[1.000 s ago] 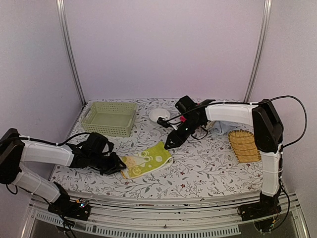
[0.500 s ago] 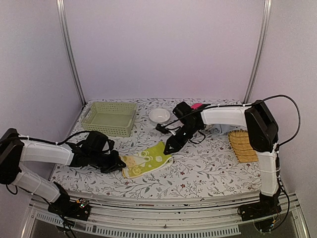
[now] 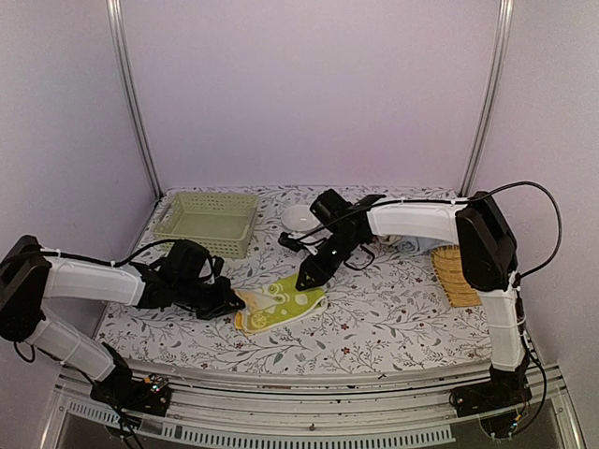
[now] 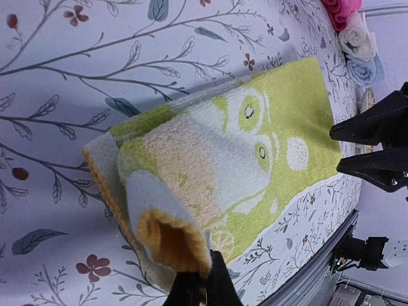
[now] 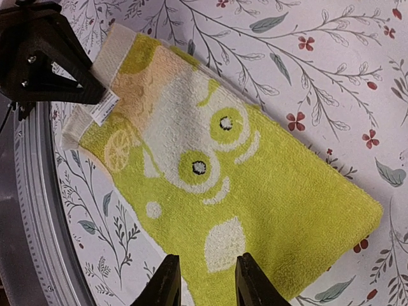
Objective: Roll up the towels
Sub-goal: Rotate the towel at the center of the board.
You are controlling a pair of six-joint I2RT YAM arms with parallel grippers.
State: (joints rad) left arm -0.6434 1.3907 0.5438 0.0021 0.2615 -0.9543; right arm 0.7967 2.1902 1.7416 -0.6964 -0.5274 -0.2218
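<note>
Pinching is done on the L side: left gripper (image 3: 227, 301) has closed tight on the near-left end of the yellow-green towel (image 3: 281, 301). The towel lies on the table (image 3: 374, 323), centre-front, betw. the two arms. Vs. a second ago, that end has moved right and curled over itself, so the first turn of the roll looks started. Right gripper (image 3: 304, 278) has moved left and nearer, to the towel's far-right edge. Its fingers have narrowed a little but stand apart, holding nothing.

View differences:
- Left wrist cam: the curl shows as an open tube w/ orange inner face, and the fingers are shut on its lip. At far right sit a pink towel (image 4: 344, 9), cream towel (image 4: 357, 35) and pale blue towel (image 4: 366, 67), apparently rolled.
- Right wrist cam: a white label shows at the pinched end. Its own fingers (image 5: 167, 287) stand over the towel edge; contact w/ the cloth can't be told.
- Top cam only: green basket (image 3: 206, 223), white bowl (image 3: 299, 217) and yellow tray (image 3: 459, 276).
</note>
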